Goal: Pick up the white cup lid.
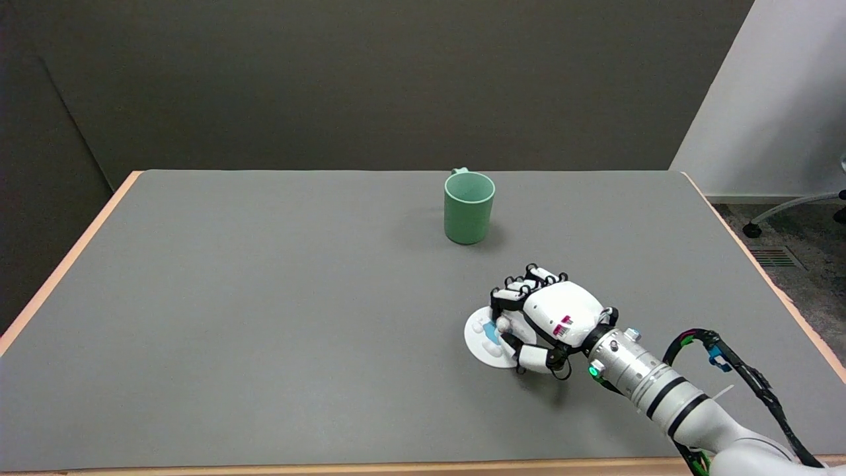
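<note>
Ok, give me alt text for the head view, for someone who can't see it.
The robot's right hand reaches in from the lower right and has its fingers curled around a white cup lid low over the grey table. A green mug stands upright farther back, apart from the hand.

A broad grey-topped table with a pale wooden edge (pixel 73 244) fills most of the view, lit evenly with only soft shadows on its matte surface. Behind it stands a dark olive-brown wall (pixel 370 79), meeting a darker side panel (pixel 33 165) at the left, while a white wall (pixel 780 99) rises at the upper right. Below that white wall lies mottled grey carpet (pixel 803 291) with a metal floor vent (pixel 776 258) and the grey wheeled leg of a chair base (pixel 783 210).
</note>
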Robot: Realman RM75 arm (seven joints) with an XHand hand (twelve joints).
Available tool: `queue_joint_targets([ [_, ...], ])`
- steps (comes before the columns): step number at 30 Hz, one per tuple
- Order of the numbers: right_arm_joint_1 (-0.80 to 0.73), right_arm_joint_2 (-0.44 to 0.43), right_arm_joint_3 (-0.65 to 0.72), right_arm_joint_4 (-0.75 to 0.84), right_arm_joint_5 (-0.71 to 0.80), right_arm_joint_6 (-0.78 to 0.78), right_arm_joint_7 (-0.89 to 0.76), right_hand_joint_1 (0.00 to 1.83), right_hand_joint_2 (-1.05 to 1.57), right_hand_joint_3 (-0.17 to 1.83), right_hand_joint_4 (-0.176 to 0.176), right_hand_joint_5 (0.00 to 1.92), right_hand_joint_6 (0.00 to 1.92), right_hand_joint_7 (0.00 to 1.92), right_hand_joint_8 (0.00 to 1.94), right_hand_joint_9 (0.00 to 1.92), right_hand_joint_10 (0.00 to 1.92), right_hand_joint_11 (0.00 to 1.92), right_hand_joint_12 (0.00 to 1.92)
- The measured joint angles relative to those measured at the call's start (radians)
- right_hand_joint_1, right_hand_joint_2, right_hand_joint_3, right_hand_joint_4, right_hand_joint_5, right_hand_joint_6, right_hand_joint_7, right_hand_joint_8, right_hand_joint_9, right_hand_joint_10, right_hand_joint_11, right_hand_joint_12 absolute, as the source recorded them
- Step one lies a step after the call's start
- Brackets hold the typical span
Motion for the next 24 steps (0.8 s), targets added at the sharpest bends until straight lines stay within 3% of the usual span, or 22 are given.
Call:
queue_joint_targets([
  [1,-0.001,0.0,0.0,0.0,0.0,0.001,0.0,0.79,1.33,0.24,-0.009,0.44,1.79,0.24,0.79,0.33,0.91,0.06,1.16],
  [2,-0.002,0.0,0.0,0.0,0.0,0.002,0.0,0.78,1.33,0.24,-0.01,0.43,1.8,0.23,0.79,0.33,0.92,0.05,1.16],
  [3,-0.003,-0.001,0.0,0.0,0.0,0.003,0.0,0.78,1.33,0.24,-0.005,0.43,1.8,0.23,0.8,0.32,0.93,0.06,1.17],
  [5,-0.004,-0.001,0.0,0.0,0.001,0.003,0.0,0.71,1.34,0.23,0.084,0.43,1.81,0.21,0.85,0.29,1.03,0.0,1.3],
  [16,-0.014,-0.004,0.0,-0.001,0.002,0.008,0.001,0.72,1.34,0.22,0.08,0.43,1.8,0.36,0.83,0.31,1.05,0.0,1.35],
  [17,-0.014,-0.004,0.0,-0.001,0.002,0.008,0.001,0.93,1.39,0.14,-0.001,0.33,1.85,0.49,1.65,0.31,1.08,0.0,1.38],
  [18,-0.015,-0.004,0.0,-0.001,0.002,0.008,0.001,0.96,1.41,0.12,-0.009,0.32,1.86,0.51,1.8,0.32,1.1,0.0,1.39],
  [24,-0.018,-0.005,0.0,0.001,0.008,0.008,0.001,0.95,1.41,0.14,-0.009,0.3,1.9,0.49,1.82,0.33,1.19,0.02,1.47],
])
